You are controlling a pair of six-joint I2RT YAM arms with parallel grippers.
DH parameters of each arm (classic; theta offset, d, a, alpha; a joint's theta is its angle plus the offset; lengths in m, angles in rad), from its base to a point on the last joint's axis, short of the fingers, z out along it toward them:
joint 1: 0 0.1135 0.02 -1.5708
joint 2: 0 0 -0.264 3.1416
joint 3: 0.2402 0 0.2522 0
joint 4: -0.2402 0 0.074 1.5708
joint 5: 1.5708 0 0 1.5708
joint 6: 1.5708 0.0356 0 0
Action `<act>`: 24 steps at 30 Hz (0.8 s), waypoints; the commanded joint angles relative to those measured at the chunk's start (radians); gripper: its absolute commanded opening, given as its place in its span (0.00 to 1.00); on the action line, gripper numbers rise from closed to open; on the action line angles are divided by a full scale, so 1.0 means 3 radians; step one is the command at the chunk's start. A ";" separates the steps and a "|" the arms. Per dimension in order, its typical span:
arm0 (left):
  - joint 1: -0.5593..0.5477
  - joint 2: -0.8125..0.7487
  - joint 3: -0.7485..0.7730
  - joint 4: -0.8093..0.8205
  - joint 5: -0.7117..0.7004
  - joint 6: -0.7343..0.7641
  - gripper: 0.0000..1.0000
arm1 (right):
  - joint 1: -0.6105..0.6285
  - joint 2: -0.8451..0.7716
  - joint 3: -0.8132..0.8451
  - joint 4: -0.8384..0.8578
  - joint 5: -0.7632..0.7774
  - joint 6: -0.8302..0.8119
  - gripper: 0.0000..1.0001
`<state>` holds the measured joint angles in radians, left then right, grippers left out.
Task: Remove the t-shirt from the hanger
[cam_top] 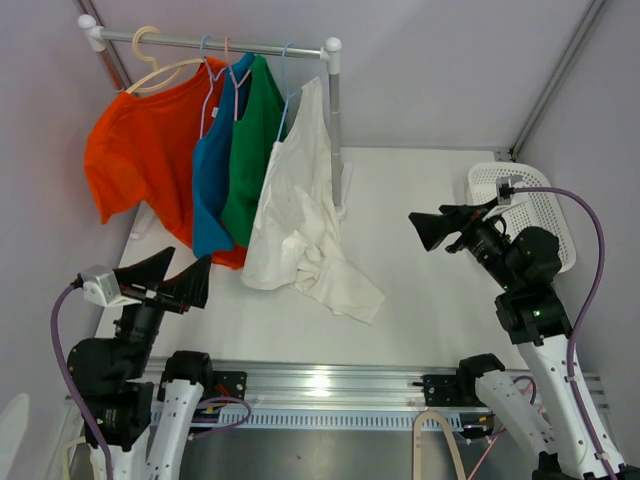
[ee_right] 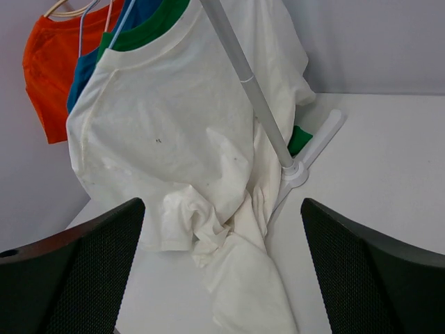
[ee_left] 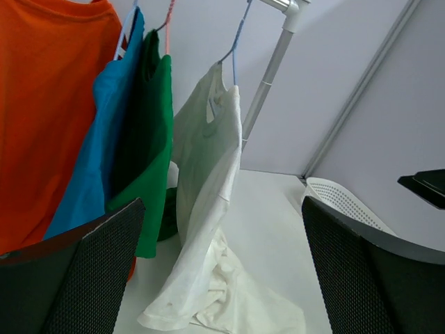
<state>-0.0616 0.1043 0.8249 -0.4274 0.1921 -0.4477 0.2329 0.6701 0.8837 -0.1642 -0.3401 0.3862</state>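
A white t-shirt [cam_top: 295, 215] hangs by one shoulder from a blue hanger [cam_top: 285, 85] at the right end of the rail; its lower part lies crumpled on the table. It shows in the left wrist view [ee_left: 208, 209] and the right wrist view [ee_right: 188, 139]. My left gripper [cam_top: 172, 277] is open and empty, left of the shirt. My right gripper [cam_top: 440, 228] is open and empty, to the right of the shirt, apart from it.
Orange [cam_top: 140, 150], blue [cam_top: 212, 170] and green [cam_top: 250, 150] t-shirts hang on the same rail [cam_top: 215, 42]. The rail's right post [cam_top: 336, 130] stands just behind the white shirt. A white perforated basket [cam_top: 535, 205] sits at the far right, behind my right arm.
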 commanded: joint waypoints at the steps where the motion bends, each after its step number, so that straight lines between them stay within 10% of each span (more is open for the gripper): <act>1: -0.0009 0.0229 0.0057 0.0192 0.0289 -0.0006 0.99 | 0.0016 -0.0035 -0.0021 0.0041 0.0065 -0.0014 1.00; 11: -0.0121 0.2018 0.0576 0.1717 0.1793 -0.0247 0.99 | 0.0021 -0.0060 -0.0072 0.0061 0.0055 0.0011 1.00; 24: -0.0781 0.4416 0.3482 0.0121 0.0409 0.0944 1.00 | 0.0021 -0.0040 -0.0001 -0.0051 0.0095 -0.0050 0.99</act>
<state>-0.2710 1.3518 1.7657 -0.2661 0.4160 -0.2584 0.2344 0.6621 0.8639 -0.1696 -0.3187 0.3870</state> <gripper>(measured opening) 0.995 0.993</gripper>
